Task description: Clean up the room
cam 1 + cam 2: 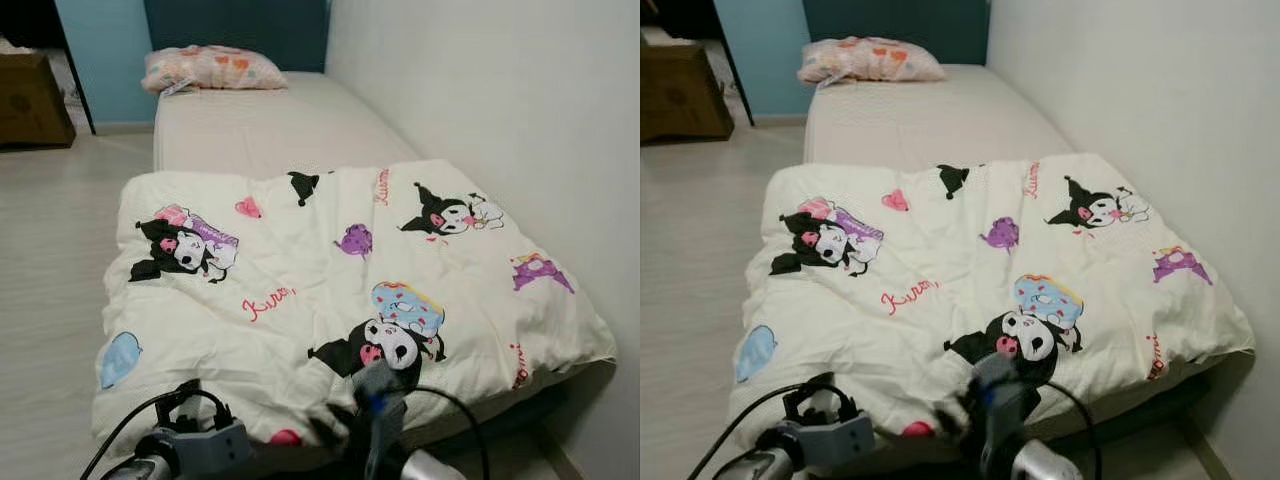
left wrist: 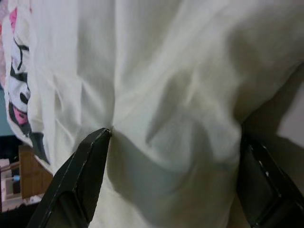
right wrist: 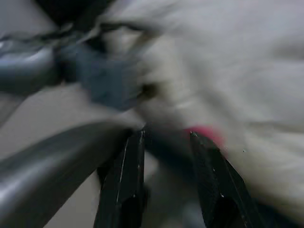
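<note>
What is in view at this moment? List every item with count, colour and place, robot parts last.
Comforter: one, cream with black, pink and purple cartoon prints, spread rumpled over the foot half of the bed.
Bed: one, pale beige sheet, along the wall on the robot's right.
Pillow: one, pink with orange patterns, at the head of the bed.
Headboard: one, dark blue, behind the pillow.
Wooden furniture: one, brown, on the floor to the far left.
Floor: pale wood, left of the bed.
Left gripper: black fingers open, spread around a fold of the comforter's near edge.
Right gripper: black fingers apart, blurred, near the comforter's near edge.
</note>
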Controlling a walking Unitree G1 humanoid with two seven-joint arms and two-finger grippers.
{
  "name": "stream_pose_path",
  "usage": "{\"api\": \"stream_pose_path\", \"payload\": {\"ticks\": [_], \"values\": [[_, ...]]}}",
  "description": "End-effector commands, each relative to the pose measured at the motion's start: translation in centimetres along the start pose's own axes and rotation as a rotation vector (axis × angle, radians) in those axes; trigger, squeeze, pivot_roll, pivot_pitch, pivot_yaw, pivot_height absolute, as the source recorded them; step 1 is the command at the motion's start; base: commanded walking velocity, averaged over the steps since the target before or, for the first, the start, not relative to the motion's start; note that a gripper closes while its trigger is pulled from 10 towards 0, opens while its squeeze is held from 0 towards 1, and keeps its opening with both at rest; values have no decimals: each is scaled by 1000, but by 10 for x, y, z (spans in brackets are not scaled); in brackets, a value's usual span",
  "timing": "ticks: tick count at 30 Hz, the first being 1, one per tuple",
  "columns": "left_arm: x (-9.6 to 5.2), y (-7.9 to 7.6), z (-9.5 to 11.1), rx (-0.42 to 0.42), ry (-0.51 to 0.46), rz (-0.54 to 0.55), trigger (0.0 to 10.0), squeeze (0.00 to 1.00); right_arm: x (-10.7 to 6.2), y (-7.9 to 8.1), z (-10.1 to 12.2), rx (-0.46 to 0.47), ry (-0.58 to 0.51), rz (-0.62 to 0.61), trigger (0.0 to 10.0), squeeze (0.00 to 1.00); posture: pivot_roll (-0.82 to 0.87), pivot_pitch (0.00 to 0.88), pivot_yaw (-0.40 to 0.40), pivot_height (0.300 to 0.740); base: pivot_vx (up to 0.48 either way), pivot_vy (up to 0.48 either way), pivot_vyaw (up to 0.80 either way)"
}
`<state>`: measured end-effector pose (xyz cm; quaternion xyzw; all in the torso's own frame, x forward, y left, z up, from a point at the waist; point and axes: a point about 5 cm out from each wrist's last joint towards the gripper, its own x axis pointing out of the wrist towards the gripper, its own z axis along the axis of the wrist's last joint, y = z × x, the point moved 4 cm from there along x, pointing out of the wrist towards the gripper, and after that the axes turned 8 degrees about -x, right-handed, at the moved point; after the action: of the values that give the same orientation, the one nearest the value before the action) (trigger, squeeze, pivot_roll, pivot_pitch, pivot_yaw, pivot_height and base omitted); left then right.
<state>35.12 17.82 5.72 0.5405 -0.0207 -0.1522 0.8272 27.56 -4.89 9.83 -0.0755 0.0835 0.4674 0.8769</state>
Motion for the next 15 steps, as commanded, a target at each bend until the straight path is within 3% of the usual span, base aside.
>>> {"api": "stream_pose_path", "payload": {"ticks": [1,2,3,4,5,6,7,8,9,15], "values": [[-5,-12,-3,23,-5,-43,9922,0,-1,12,-2,12,12,65,10000,0,14,355,-102,554,0,0,0],[-5,-12,-3,28,-11,-41,9922,0,-2,15,-2,7,23,91,10000,0,14,355,-102,554,0,0,0],[-4,-12,-4,34,-13,-36,8980,0,-3,18,-4,-5,39,114,10000,0,15,354,-104,554,0,0,0],[-4,-12,-4,34,-13,-36,8980,0,-3,18,-4,-5,39,114,10000,0,15,354,-104,554,0,0,0],[-3,-11,-4,36,-15,-32,4902,0,-3,20,-6,-28,55,127,10000,0,15,354,-105,554,0,0,0],[-2,-11,-4,38,-18,-28,4235,0,-3,21,-7,-43,65,128,10000,0,15,354,-105,554,0,0,0],[-1,-10,-3,38,-22,-25,2549,0,-2,21,-7,-51,70,123,10000,0,15,354,-105,554,0,0,0],[-1,-10,-3,38,-22,-25,2549,0,-2,21,-7,-51,70,123,10000,0,15,354,-105,554,0,0,0],[-1,-11,-2,35,-31,-26,0,0,-1,17,-5,-54,74,97,10000,0,16,353,-108,554,0,0,0],[-3,-14,-1,26,-43,-34,0,0,1,10,-3,-56,70,45,10000,0,25,353,-107,554,0,0,0]]}}
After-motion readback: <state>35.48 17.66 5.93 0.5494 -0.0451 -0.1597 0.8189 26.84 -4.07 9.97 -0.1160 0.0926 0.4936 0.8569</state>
